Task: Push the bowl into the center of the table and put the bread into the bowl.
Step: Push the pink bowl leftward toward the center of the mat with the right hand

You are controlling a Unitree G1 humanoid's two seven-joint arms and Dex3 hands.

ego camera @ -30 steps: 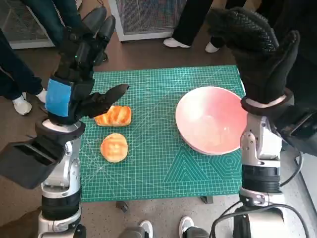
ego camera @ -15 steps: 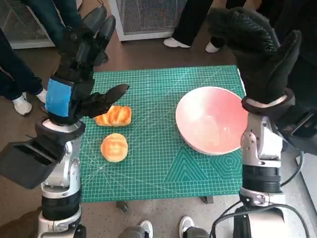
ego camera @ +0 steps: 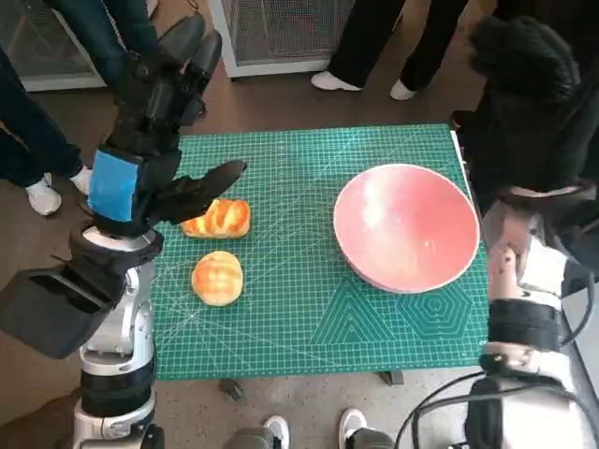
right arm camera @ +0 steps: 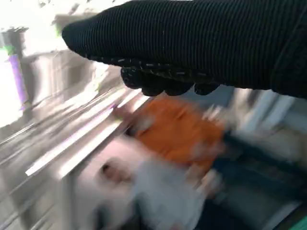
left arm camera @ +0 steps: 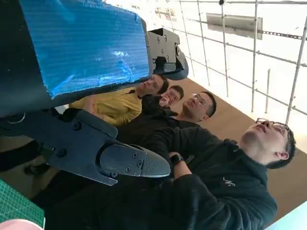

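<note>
- Pink bowl (ego camera: 406, 224): upright on the green cutting mat (ego camera: 309, 309), toward the mat's right side, not centred. Nothing visible in it.
- Braided bread roll (ego camera: 217, 218) and round bun (ego camera: 217, 277): on the mat's left part, near each other, well apart from the bowl.
- Left hand (ego camera: 150, 140): raised over the mat's left edge, fingers spread, holding nothing; one finger hangs above the braided roll.
- Right hand (ego camera: 524, 103): gloved, raised beside the bowl's right rim; finger posture unclear, wrist view blurred.
- People's legs stand beyond the table's far edge.
</note>
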